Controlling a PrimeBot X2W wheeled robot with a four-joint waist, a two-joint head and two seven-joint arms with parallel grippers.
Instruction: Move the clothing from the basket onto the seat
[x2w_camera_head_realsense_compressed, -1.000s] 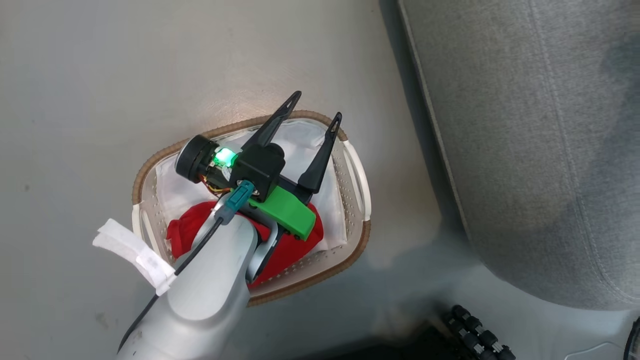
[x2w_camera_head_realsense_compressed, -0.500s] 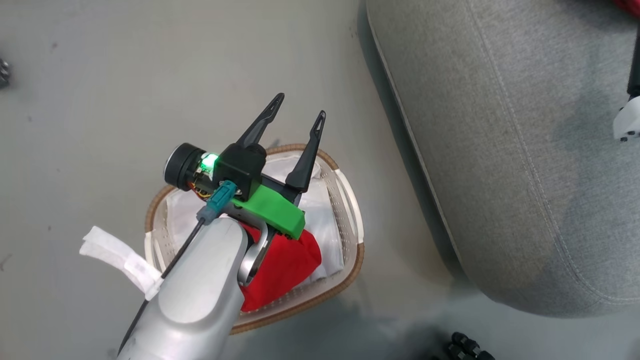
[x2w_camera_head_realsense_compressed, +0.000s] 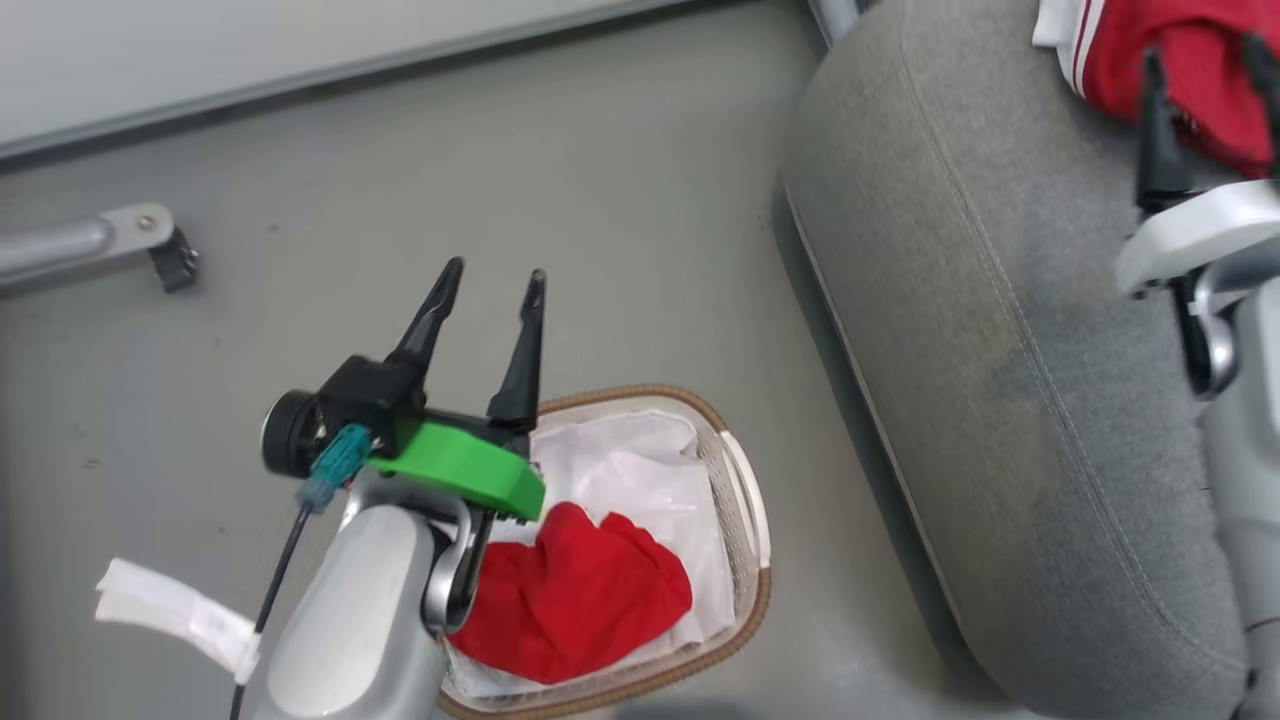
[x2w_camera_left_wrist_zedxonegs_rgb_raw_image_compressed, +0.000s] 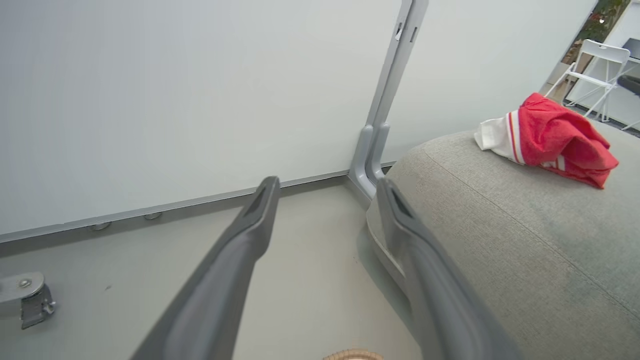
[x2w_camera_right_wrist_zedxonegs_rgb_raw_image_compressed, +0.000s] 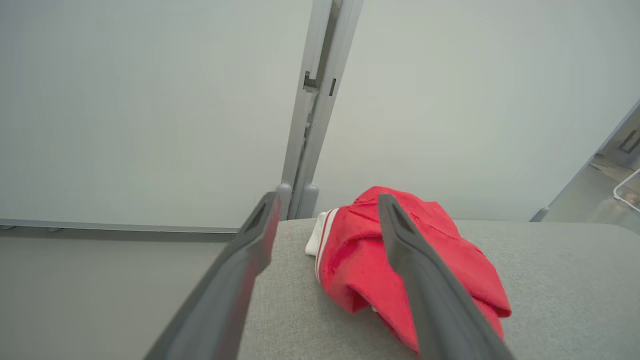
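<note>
Since a second ago the head camera has swung, and the left gripper (x2w_camera_head_realsense_compressed: 497, 270) has drawn off the middle of the basket (x2w_camera_head_realsense_compressed: 750, 505). Its fingers (x2w_camera_head_realsense_compressed: 527, 330) stand spread and empty past the far left rim, over floor (x2w_camera_head_realsense_compressed: 500, 150). At far right the right gripper (x2w_camera_right_wrist_zedxonegs_rgb_raw_image_compressed: 328, 199) is parted too, clenching nothing, just above the striped red garment (x2w_camera_right_wrist_zedxonegs_rgb_raw_image_compressed: 360, 250) lying loose on the seat (x2w_camera_head_realsense_compressed: 980, 350). In the basket's near half the plain red garment (x2w_camera_head_realsense_compressed: 580, 590) lies crumpled on the white liner (x2w_camera_head_realsense_compressed: 630, 470). One piece looks delivered, and the second pickup is still to come. Next, the left gripper must come back, down, and pinch red cloth alone, not liner.
</note>
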